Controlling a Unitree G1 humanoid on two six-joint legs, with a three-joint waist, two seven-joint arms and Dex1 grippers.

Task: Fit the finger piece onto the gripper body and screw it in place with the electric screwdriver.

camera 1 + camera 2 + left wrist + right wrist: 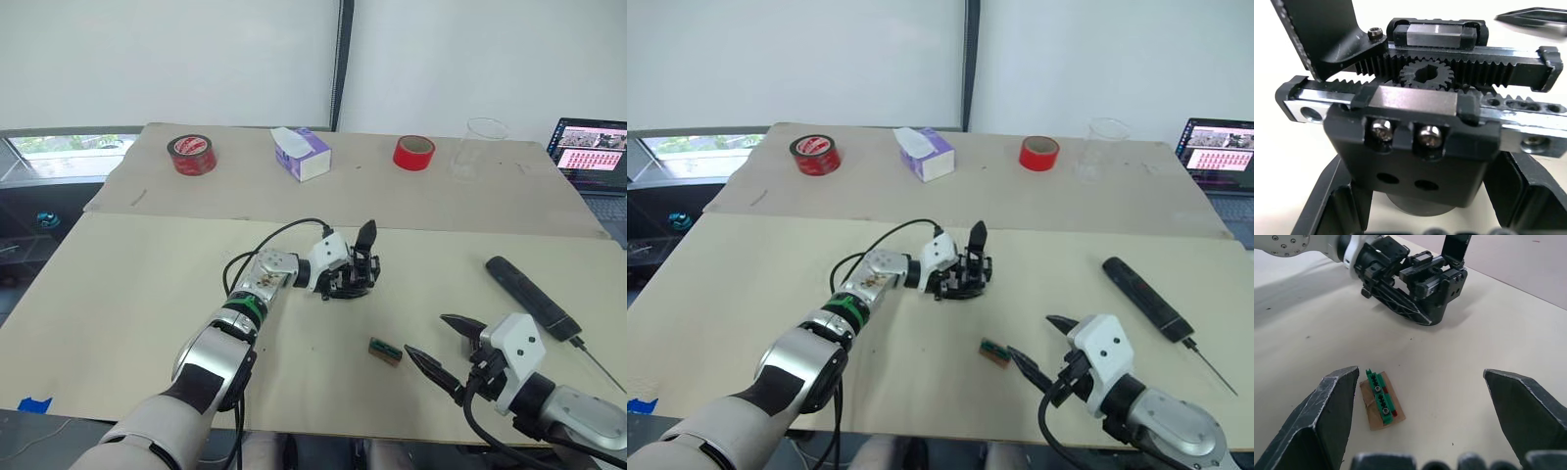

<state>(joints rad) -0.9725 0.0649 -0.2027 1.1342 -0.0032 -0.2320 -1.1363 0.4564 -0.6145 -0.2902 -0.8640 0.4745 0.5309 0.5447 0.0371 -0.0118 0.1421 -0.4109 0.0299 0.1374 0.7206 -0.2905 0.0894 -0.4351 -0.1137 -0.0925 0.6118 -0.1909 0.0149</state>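
Beige table (127, 294) under white walls; left gripper (955, 277) clamps gripper body (970, 269); right gripper (446, 354) spread wide.

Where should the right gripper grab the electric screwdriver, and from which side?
On the thick black barrel of the electric screwdriver, about mid-length, coming from above. It lies flat on the table, thin bit toward the robot, so the fingers should straddle the barrel across its long axis. The right gripper is open and empty, just inboard of it.
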